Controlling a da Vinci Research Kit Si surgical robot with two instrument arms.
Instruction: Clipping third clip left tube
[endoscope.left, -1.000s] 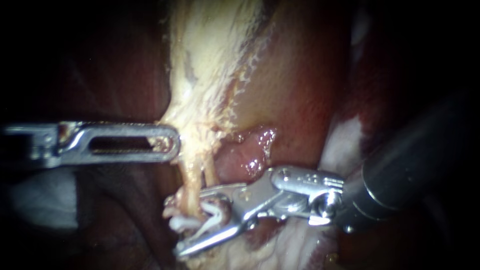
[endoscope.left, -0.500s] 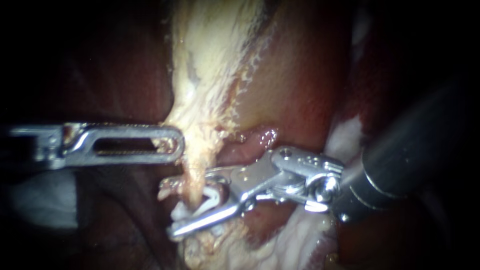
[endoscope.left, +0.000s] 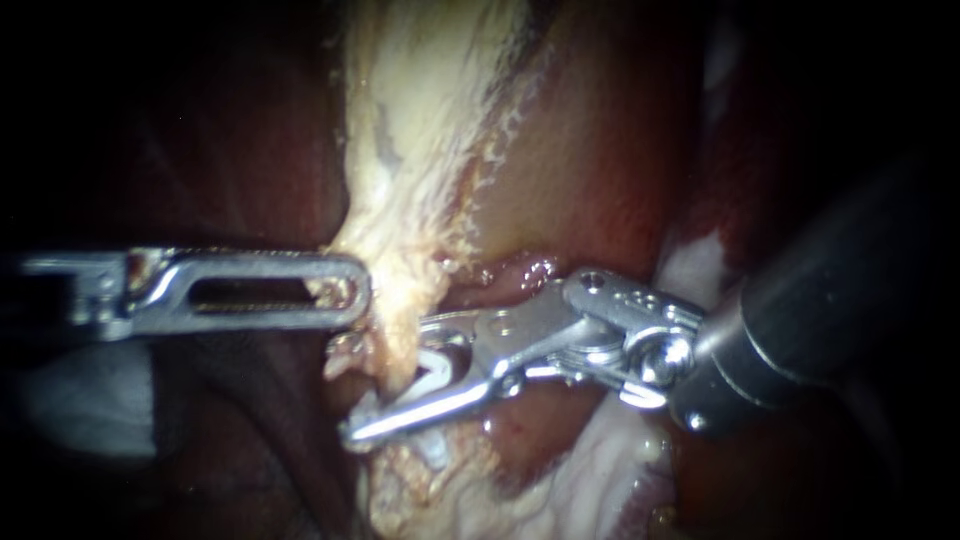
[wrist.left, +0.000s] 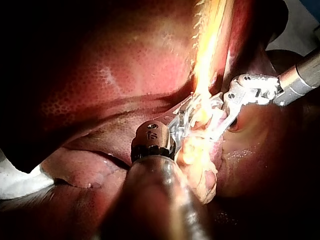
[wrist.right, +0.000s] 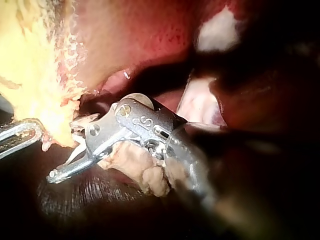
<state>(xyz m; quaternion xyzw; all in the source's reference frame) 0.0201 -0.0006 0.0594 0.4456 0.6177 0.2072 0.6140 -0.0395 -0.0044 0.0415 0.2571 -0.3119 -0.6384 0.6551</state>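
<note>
The pale yellow gallbladder narrows downward into a thin tube. My left instrument comes in level from the left, its slotted jaws shut on the pale tissue where the narrowing begins. My right instrument reaches in from the right; its jaws stand open astride the tube just below the left jaws, with a white clip between them. In the right wrist view the right instrument straddles the tube beside the left jaws. The left wrist view shows the left instrument and the right instrument meeting at the glaring tube.
Dark red liver lies behind and to the right of the gallbladder. A further white piece sits lower on the tube among frayed pale tissue. White gauze shows behind the right instrument's wrist, and a pale patch lies under the left shaft.
My right instrument has slid its open jaws up along the tube, from near the lower white pieces to just under the left jaws. The left instrument has kept its hold and place.
</note>
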